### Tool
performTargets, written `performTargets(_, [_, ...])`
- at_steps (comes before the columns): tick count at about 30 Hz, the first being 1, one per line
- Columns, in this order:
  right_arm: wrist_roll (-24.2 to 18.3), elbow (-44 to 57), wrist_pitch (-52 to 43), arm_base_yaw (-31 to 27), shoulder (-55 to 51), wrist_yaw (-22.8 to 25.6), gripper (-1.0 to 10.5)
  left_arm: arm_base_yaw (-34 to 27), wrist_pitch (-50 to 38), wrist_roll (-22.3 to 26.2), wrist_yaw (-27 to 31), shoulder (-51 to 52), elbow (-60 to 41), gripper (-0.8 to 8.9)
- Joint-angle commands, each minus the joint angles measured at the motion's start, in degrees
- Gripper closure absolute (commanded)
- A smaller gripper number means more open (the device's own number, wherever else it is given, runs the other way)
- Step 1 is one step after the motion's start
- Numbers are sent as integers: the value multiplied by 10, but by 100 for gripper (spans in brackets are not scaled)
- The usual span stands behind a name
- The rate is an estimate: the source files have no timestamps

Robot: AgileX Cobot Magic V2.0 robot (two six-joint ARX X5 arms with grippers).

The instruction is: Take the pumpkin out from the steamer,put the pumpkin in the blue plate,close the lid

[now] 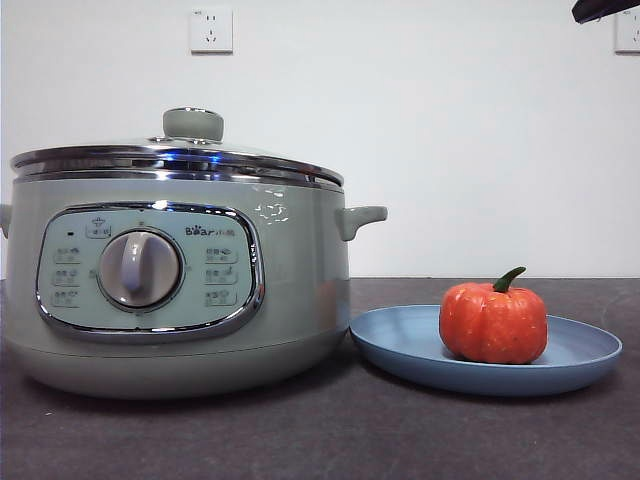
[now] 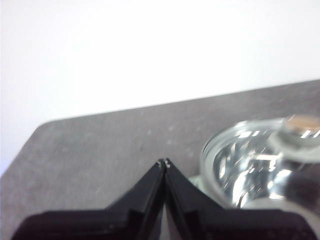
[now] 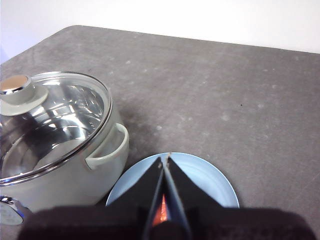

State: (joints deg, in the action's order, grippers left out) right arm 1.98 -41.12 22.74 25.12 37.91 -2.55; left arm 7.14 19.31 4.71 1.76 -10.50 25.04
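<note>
1. A dark grey speckled table (image 1: 330, 440) is seen in front of a plain white wall (image 1: 450, 130), on which a white socket (image 1: 211, 30) is mounted above the pot.

2. The pumpkin (image 1: 493, 322) is seen upright on the blue plate (image 1: 400, 345), its curved green stem pointing up. In the right wrist view only an orange sliver of the pumpkin (image 3: 162, 212) is seen behind the jaws of the right gripper (image 3: 165, 159), which is held above the plate with its jaws pressed together and nothing between them.

3. The left gripper (image 2: 164, 162) is likewise seen with its jaws closed tip to tip and empty. It is held above the table, with the lid (image 2: 250, 160) near it to one side.

4. The steamer (image 1: 290, 300) is shown with the lid seated on its chrome rim, the pale green knob (image 1: 193, 124) on top. Through the glass, in the right wrist view, only the shiny metal inside is seen.

5. The blue plate is placed just beside the steamer, its rim nearly at the pot's base, under the pot's small side handle (image 1: 360, 218). Nothing but the pumpkin is held in it.

6. Open table is seen in front of both things and beyond the plate towards the far edge. A black tip of an arm (image 1: 605, 9) is shown at the top corner of the front view, well above the plate.
</note>
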Motion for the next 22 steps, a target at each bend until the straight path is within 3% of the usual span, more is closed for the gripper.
performTargets(1, [5,3,-2,1,-1,0,958,-26,-38,-9,-19,23,-73,816])
performTargets(9, [5,3,-2,1,-1,0,958,-51,-96,-56,-18,43,-199,816])
performTargets(22, [5,3,-2,1,-1,0,958,-65,-87,-81,-20,105,-244,816])
